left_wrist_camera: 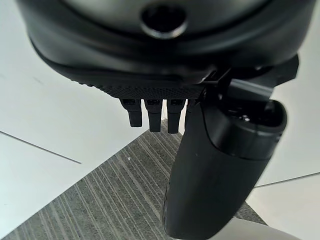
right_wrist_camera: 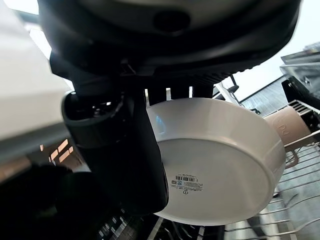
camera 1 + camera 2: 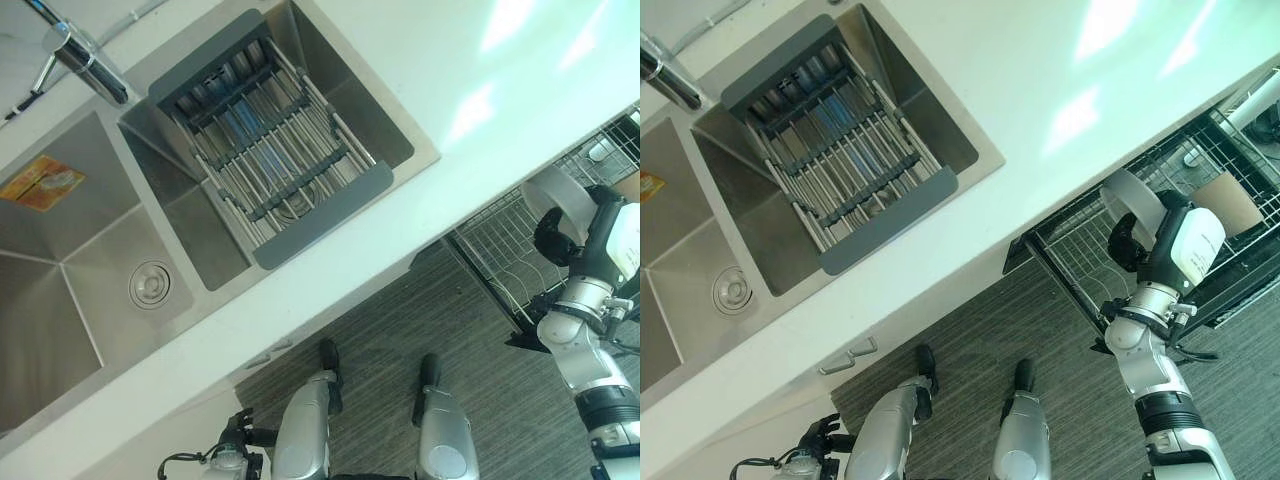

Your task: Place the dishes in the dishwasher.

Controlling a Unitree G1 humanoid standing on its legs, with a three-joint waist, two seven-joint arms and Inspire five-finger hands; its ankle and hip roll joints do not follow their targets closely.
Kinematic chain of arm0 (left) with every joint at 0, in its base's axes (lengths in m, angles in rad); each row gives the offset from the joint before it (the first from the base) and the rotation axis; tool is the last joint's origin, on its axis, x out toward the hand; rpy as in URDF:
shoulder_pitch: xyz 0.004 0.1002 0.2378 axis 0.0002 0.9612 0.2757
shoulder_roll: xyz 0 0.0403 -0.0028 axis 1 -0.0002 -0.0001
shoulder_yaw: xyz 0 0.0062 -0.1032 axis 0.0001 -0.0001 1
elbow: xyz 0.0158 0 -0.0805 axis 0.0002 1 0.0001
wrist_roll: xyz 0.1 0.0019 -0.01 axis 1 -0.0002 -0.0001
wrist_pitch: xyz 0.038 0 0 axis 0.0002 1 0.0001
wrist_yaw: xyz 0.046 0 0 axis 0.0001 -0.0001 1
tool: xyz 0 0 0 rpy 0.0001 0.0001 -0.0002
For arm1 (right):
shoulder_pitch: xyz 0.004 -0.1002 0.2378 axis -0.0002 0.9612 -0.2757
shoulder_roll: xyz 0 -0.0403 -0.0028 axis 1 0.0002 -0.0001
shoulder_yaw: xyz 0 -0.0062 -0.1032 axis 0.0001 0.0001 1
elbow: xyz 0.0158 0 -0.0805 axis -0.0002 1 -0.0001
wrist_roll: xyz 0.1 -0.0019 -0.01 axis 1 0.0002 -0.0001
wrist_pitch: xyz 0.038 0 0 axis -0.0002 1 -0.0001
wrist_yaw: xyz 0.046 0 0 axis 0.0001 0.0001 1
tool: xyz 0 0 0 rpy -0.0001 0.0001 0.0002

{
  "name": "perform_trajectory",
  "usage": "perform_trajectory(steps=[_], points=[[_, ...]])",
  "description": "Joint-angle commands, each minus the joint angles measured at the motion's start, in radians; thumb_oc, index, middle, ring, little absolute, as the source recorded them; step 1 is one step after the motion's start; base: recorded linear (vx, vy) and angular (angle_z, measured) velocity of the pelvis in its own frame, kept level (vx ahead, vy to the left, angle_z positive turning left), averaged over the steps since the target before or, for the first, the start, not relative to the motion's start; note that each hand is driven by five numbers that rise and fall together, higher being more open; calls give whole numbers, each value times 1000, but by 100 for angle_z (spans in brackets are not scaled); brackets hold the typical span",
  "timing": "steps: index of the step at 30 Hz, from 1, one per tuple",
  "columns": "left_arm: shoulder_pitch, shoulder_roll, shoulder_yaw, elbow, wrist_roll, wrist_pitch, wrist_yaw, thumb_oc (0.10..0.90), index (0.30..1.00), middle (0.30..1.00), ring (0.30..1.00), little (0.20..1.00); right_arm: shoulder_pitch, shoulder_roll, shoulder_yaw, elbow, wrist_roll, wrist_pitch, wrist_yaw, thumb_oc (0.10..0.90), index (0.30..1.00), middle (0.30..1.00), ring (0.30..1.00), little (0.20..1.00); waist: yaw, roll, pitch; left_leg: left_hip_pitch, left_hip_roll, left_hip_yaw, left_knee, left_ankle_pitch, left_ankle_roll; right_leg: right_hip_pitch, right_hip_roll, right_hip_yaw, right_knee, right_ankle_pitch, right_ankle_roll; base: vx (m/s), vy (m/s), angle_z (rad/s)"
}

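I've got a white counter [image 3: 430, 70] with a steel double sink [image 3: 70, 270] set in it; a grey drying rack [image 3: 265, 150] spans the right basin, tap [image 3: 85, 60] behind.

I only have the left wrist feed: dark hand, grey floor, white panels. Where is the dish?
Observer: The right hand holds a white bowl, thumb and fingers pinching its rim.
Operator: Over the dishwasher yet?
Observer: Yes, the bowl sits above the pulled-out wire rack under the counter; I cannot tell whether it touches the wires.
Operator: Anything already in that rack?
Observer: A tan cup lies in it, just beyond the bowl.
Operator: Any dishes left at the sink?
Observer: The drying rack across the right-hand basin holds nothing I can make out.
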Motion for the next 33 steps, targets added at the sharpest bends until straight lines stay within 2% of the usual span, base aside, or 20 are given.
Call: perform_trajectory(steps=[1,3,5,6,7,8,10,13,16,28,29,33], points=[[49,100,-6,18,-21,15,18,800,900,900,900,900,-122,-98,-10,-40,-58,35,-29,400,300,300,300,300,22,-39,-42,80,60,-31,73,-188,-2,-33,-41,-10,82,-86,-10,0,0,0],[32,106,-18,23,-26,14,29,800,900,900,900,900,-173,-99,35,67,-53,40,-49,400,300,300,300,300,42,-50,-32,81,58,-34,73,-187,5,-28,-42,-16,82,-83,-7,-33,-26,2],[22,110,-29,28,-32,10,36,800,900,900,900,900,-219,-93,69,150,-58,28,-81,400,300,300,300,300,58,-50,-24,78,58,-37,73,-184,8,-25,-41,-22,82,-81,-8,-36,-35,6],[5,120,-43,28,-38,13,39,800,900,900,900,900,-281,-95,108,251,-92,27,-124,400,300,300,300,300,76,-44,-23,58,53,-44,73,-180,12,-39,-42,-31,83,-77,-6,-32,-31,11],[4,120,-44,27,-39,13,40,800,900,900,900,900,-286,-95,110,257,-94,29,-126,400,300,300,300,300,77,-43,-23,55,53,-44,73,-179,12,-40,-42,-31,83,-77,-6,-8,-62,16],[-3,126,-58,27,-42,11,42,800,900,900,900,900,-337,-94,155,340,-94,38,-168,400,300,300,300,300,94,-35,-23,42,47,-55,73,-189,7,-54,-44,-32,93,-90,2,3,-52,8],[-3,132,-67,19,-45,0,39,800,900,900,900,900,-379,-99,182,385,-81,59,-205,400,300,300,300,300,103,-28,-23,13,44,-59,73,-182,8,-85,-45,-33,99,-88,2,-32,-44,5],[-5,131,-79,5,-60,-6,47,800,900,900,900,900,-436,-101,198,446,-81,67,-259,400,300,300,300,300,113,-15,-23,-34,39,-64,73,-174,9,-138,-46,-36,111,-87,-1,-104,-14,0],[-2,135,-104,-11,-70,-7,49,800,900,900,900,900,-536,-123,221,539,-67,77,-317,400,300,300,300,300,125,11,-23,-100,30,-64,73,-165,8,-207,-48,-37,116,-80,-3,-91,7,-8],[-13,140,-138,-48,-85,-27,27,800,900,900,900,900,-598,-138,231,611,-31,102,-341,400,300,300,300,300,132,31,-23,-153,17,-59,73,-163,13,-274,-64,-38,141,-81,-1,-31,-2,-1],[-24,132,-147,-51,-82,-42,18,800,900,900,900,900,-589,-121,237,621,-12,129,-355,400,300,300,300,300,128,33,-23,-157,17,-56,73,-164,14,-283,-63,-36,144,-81,-2,-37,-19,0],[-42,114,-171,-48,-87,-71,23,800,900,900,900,900,-557,-85,230,645,-8,167,-384,400,300,300,300,300,121,36,-23,-159,19,-45,73,-166,16,-294,-66,-36,155,-85,-5,-19,-23,-4]])
